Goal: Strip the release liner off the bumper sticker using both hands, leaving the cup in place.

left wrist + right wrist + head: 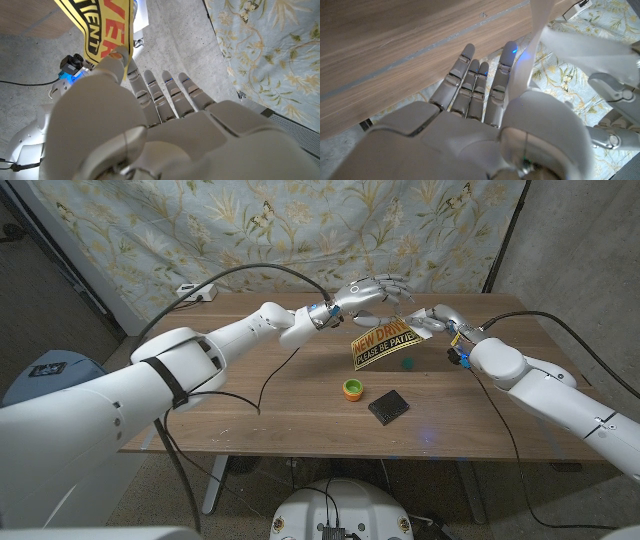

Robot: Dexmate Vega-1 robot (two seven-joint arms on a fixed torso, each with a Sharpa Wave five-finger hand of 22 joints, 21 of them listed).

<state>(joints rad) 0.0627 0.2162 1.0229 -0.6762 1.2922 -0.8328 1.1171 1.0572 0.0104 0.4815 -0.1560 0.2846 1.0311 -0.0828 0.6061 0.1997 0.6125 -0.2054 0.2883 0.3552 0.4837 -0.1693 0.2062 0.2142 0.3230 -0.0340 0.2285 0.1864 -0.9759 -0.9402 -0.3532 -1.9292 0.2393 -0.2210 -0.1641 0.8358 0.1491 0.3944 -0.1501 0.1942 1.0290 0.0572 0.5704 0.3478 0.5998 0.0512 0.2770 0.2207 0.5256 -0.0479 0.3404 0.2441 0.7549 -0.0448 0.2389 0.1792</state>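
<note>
Sticker up, both my hands on it!
My left hand (375, 290) and right hand (435, 318) pinch one yellow bumper sticker (380, 345) above mid-table, reading "PLEASE BE PATIE"; one orange-green cup (352, 389) just nearer; one black pad (388, 407) right of it.

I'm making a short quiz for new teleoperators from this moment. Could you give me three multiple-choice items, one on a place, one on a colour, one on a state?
1. Where is the bumper sticker?
A. Flat on the table
B. Held up in the air between both hands
C. Under the cup

2. What colour is the cup's outside?
A. Orange
B. Blue
C. White

3. What is the left hand doing?
A. Lying on the table
B. Gripping the black square pad
C. Pinching the sticker's edge

Answers: 1 B, it hangs above the wood between the left hand and the right hand. 2 A, orange rim around a green inside. 3 C, the left wrist view shows the thumb on the yellow edge.
</note>
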